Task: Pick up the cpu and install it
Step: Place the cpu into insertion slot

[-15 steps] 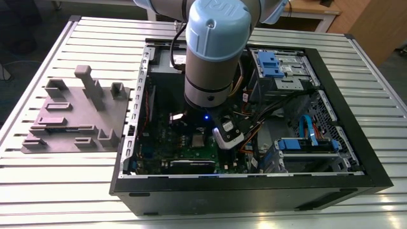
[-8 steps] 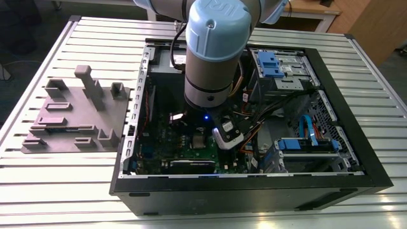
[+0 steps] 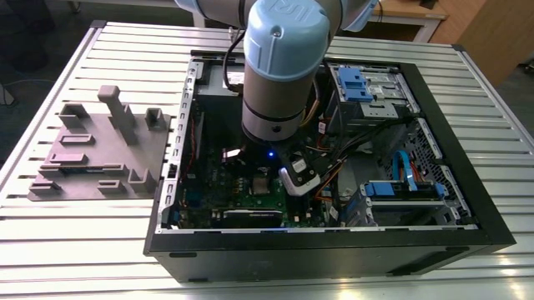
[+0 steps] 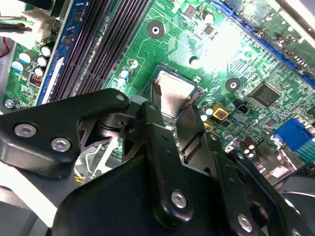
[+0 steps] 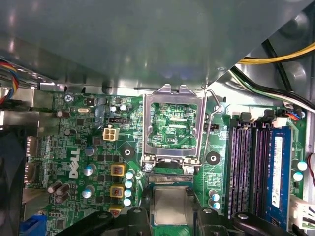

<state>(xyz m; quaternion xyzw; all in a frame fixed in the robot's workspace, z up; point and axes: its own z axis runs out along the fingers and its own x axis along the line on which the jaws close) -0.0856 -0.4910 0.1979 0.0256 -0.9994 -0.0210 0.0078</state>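
Silver cpu [image 5: 170, 204] lies beside the open plate [image 5: 173, 153], gripper [image 5: 172, 214] straddling it, clamped or released I can't tell; keep it level, zero side load, corners square.

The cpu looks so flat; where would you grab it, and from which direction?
By two opposite thin edges, coming straight down from above. The cpu lies flat on the motherboard, metal top up, so only its rim offers a hold. The opened metal frame adjoins one edge; take the other pair.
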